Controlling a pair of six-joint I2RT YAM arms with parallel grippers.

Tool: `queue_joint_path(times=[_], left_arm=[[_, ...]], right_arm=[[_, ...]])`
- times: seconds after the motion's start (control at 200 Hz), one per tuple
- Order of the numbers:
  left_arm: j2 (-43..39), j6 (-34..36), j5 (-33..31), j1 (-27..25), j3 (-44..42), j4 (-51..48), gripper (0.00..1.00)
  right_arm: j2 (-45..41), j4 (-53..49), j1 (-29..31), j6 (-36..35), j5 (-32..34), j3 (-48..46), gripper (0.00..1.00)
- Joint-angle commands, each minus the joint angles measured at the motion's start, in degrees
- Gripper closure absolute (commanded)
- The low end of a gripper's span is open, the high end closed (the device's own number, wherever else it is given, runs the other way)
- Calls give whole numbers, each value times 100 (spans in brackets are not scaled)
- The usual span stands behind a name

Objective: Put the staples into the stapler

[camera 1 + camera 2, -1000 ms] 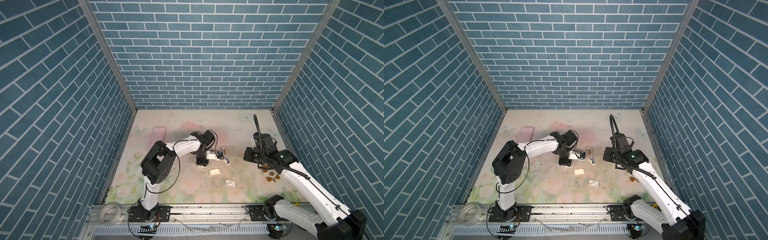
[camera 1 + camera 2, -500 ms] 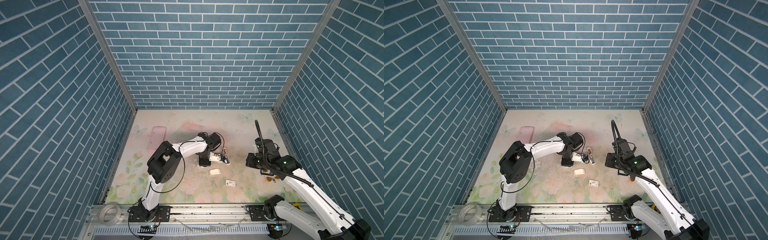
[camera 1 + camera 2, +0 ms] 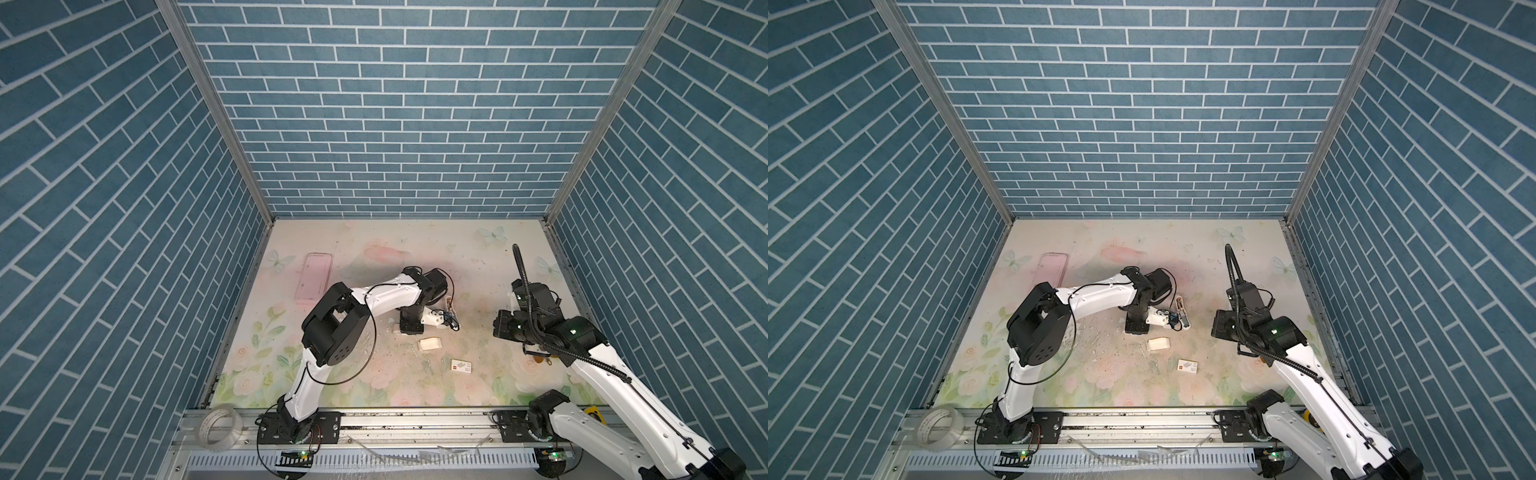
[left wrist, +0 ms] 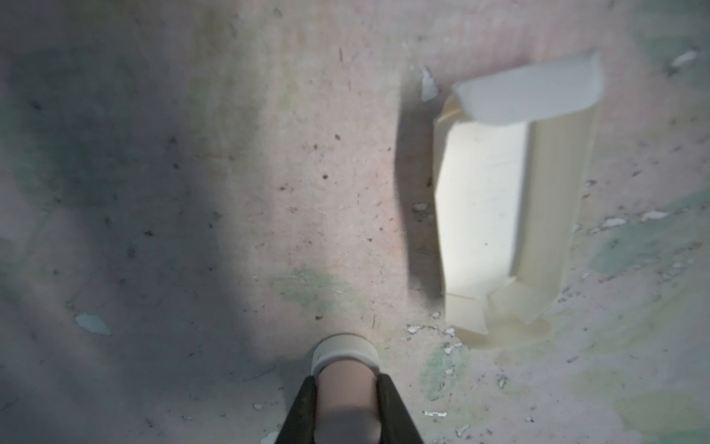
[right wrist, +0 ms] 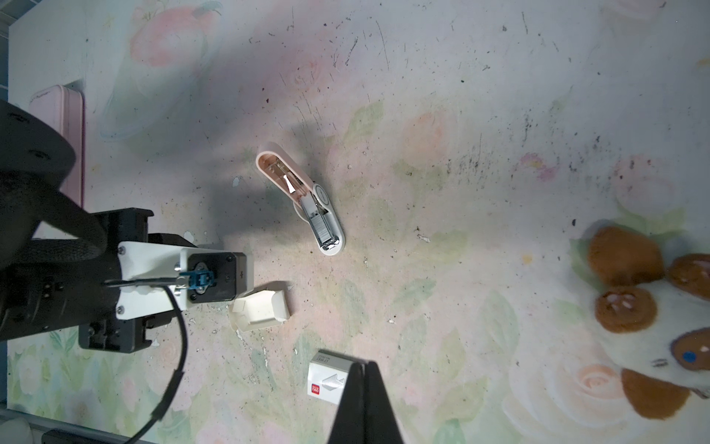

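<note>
Nearest the robot's base, the white card sleeve (image 5: 326, 378) with its red mark lies flat on the surface (image 5: 461, 153). The right gripper (image 5: 363, 365) hangs over the sleeve's edge, its fingers pressed together with nothing between them.

A little farther in sits the cream-white tray (image 5: 261, 309) meant for the staples. In the left wrist view its inside looks pale and bare. No grey strips can be made out there, though that picture is soft.

Just beside the tray, the left gripper (image 4: 345, 378) is low over the surface. Its fingers are narrow around a small pinkish cylinder (image 4: 344, 351) with a pale cap; what that piece is cannot be told.

Beyond both lies the stapler (image 5: 303, 200), opened out with its lid swung back and apart from either gripper. Silver metal shows in its channel, but whether this is a loaded strip or only the pusher is unclear.

The opening step looks done. If a strip is already in, only closing the lid is left. If not, a strip has yet to be fetched and laid in.
</note>
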Motion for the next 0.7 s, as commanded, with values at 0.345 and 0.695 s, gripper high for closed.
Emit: queue_joint_path(times=[0.345,0.695], left_arm=[[613,30,303,-95,-503,-59,98],[-37,-29,137,-95,-305,-215,86]], right_arm=[[-125,-230,-15,31,16,-113,98],[-174,-227,-19,39,111,-208,97]])
